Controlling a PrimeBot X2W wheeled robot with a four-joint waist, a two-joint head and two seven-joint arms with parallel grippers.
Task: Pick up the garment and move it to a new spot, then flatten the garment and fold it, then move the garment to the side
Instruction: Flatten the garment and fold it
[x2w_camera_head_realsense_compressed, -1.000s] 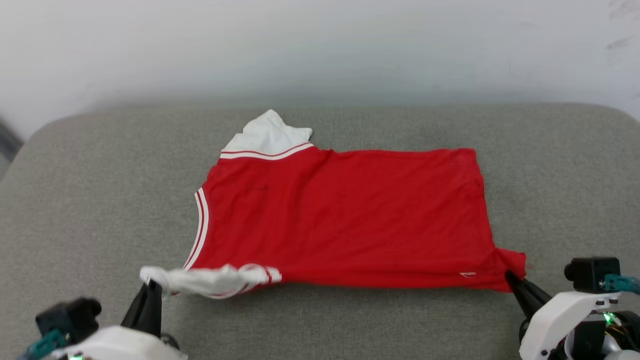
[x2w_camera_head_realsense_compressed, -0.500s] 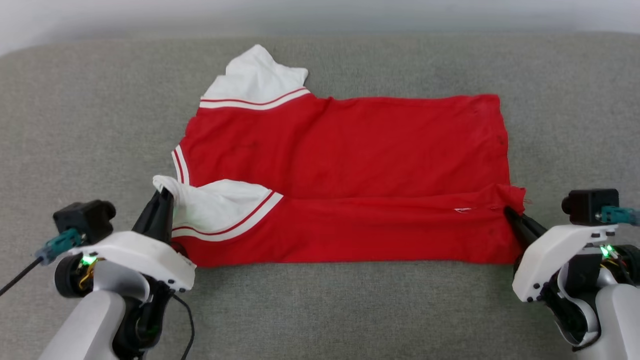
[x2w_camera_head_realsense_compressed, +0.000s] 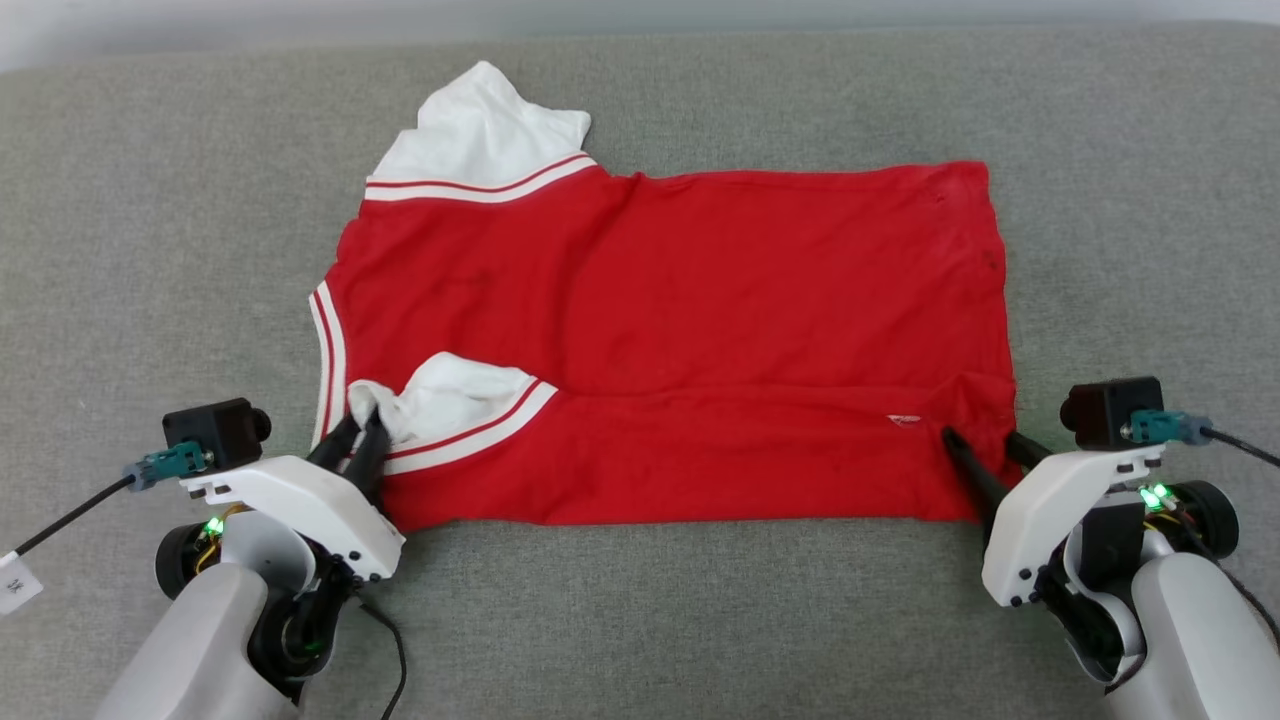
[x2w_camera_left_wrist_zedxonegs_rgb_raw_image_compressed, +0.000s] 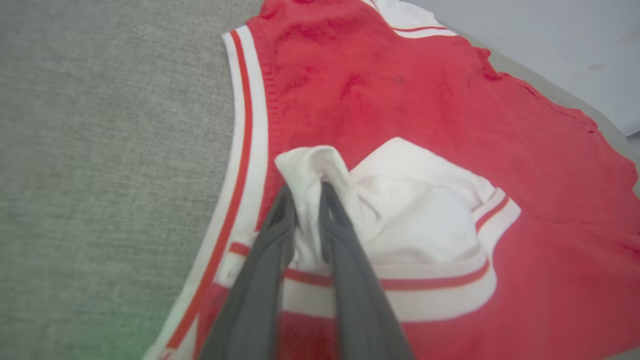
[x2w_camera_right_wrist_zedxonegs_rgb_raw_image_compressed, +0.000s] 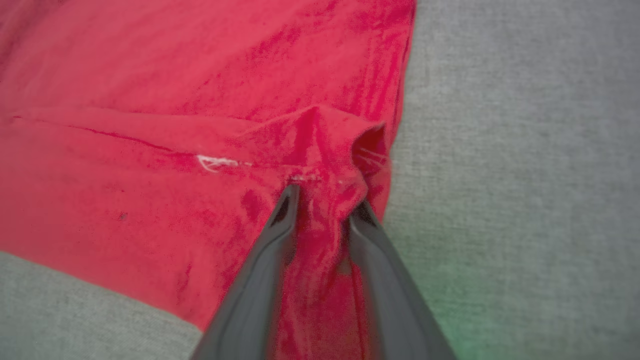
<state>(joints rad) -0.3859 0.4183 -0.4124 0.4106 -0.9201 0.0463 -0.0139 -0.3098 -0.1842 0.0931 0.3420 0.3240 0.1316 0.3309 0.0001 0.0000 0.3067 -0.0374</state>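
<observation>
The garment (x2w_camera_head_realsense_compressed: 680, 330) is a red shirt with white sleeves and red-white striped trim, spread on a grey cushion with its near strip folded over onto its body. My left gripper (x2w_camera_head_realsense_compressed: 362, 425) is at the shirt's near left, slightly open around the bunched white sleeve (x2w_camera_left_wrist_zedxonegs_rgb_raw_image_compressed: 400, 210). In the left wrist view the left gripper (x2w_camera_left_wrist_zedxonegs_rgb_raw_image_compressed: 306, 192) has white cloth in a narrow gap. My right gripper (x2w_camera_head_realsense_compressed: 980, 437) stands at the near right corner with its fingers apart. In the right wrist view a ridge of red cloth (x2w_camera_right_wrist_zedxonegs_rgb_raw_image_compressed: 320, 150) lies loose between the right gripper's (x2w_camera_right_wrist_zedxonegs_rgb_raw_image_compressed: 326, 197) tips.
The grey cushion (x2w_camera_head_realsense_compressed: 150, 200) stretches wide on both sides of the shirt and in front of it. A pale wall (x2w_camera_head_realsense_compressed: 200, 25) runs along the far edge. A black cable with a white tag (x2w_camera_head_realsense_compressed: 18, 585) hangs off my left wrist.
Both grippers carried the shirt's near edge up and over onto its body, making a fold. The right fingers have parted and the head camera has tilted down.
</observation>
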